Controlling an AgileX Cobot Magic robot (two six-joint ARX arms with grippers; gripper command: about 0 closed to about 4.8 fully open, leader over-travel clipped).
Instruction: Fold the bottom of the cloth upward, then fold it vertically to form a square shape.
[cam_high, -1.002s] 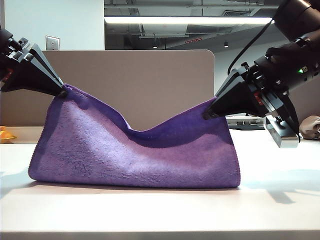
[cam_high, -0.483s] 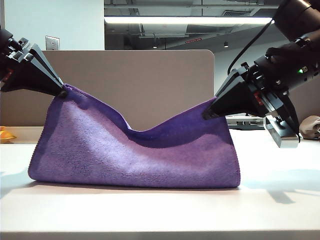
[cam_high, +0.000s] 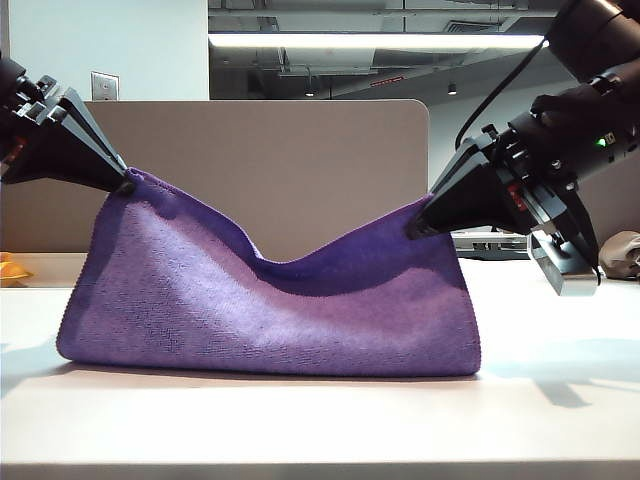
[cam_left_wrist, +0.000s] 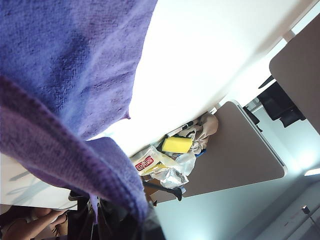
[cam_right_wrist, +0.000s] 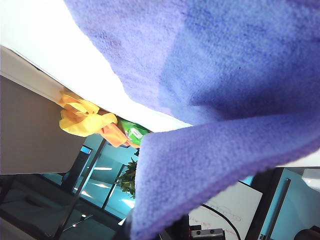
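The purple fuzzy cloth (cam_high: 270, 310) hangs between my two grippers, its lower fold resting on the white table (cam_high: 320, 420) and its top edge sagging in the middle. At the upper left, my left gripper (cam_high: 124, 186) is shut on the cloth's left top corner. My right gripper (cam_high: 413, 230) is shut on the right top corner, a little lower. In the left wrist view the cloth (cam_left_wrist: 70, 75) drapes over the dark fingers. In the right wrist view the cloth (cam_right_wrist: 210, 100) covers the jaws.
A beige partition (cam_high: 270, 170) stands behind the table. Yellow and orange items (cam_right_wrist: 82, 117) lie at the table's far left edge. A yellow block and crumpled wrappers (cam_left_wrist: 170, 155) lie past the far right side.
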